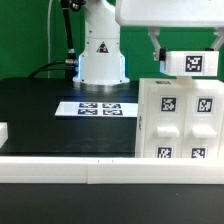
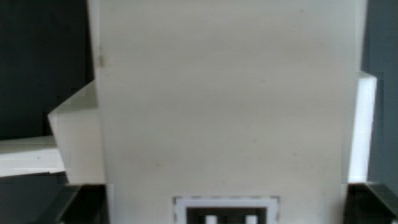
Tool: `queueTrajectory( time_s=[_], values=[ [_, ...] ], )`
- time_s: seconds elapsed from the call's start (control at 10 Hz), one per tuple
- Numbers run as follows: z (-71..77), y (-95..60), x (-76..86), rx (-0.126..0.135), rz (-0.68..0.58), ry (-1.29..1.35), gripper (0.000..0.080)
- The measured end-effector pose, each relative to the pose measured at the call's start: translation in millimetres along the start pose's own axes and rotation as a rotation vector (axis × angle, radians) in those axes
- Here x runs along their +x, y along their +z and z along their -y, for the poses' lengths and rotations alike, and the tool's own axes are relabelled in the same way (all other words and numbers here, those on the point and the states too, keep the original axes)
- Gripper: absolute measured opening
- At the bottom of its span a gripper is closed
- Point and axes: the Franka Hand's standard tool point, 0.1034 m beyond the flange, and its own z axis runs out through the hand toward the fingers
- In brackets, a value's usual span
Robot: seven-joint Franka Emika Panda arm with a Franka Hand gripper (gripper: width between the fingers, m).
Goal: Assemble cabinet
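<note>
The white cabinet box (image 1: 180, 122) with several black-and-white tags stands at the exterior view's right, just behind the front rail. My gripper (image 1: 187, 55) hangs right above it, shut on a white tagged block (image 1: 191, 62), which it holds just over the box's top edge. In the wrist view a tall white surface (image 2: 222, 100) fills most of the picture, with a tag (image 2: 231, 213) at its near end between the jaws. The fingers show only as dark corners. Whether the block touches the box I cannot tell.
The marker board (image 1: 100, 107) lies on the black table in front of the white robot base (image 1: 101, 55). A long white rail (image 1: 100, 167) edges the table's front. A small white part (image 1: 3, 132) sits at the exterior view's left edge.
</note>
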Motion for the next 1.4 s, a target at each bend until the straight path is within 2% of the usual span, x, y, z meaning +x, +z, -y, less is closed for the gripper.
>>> queueTrajectory(
  time_s=[0.8, 0.9, 1.4],
  values=[
    [0.6, 0.0, -0.1, 0.003, 0.001, 0.087, 0.0560],
    [1.0, 0.0, -0.1, 0.005, 0.001, 0.168, 0.0560],
    [7.3, 1.2, -0.7, 0.048, 0.023, 0.818, 0.0560]
  ],
)
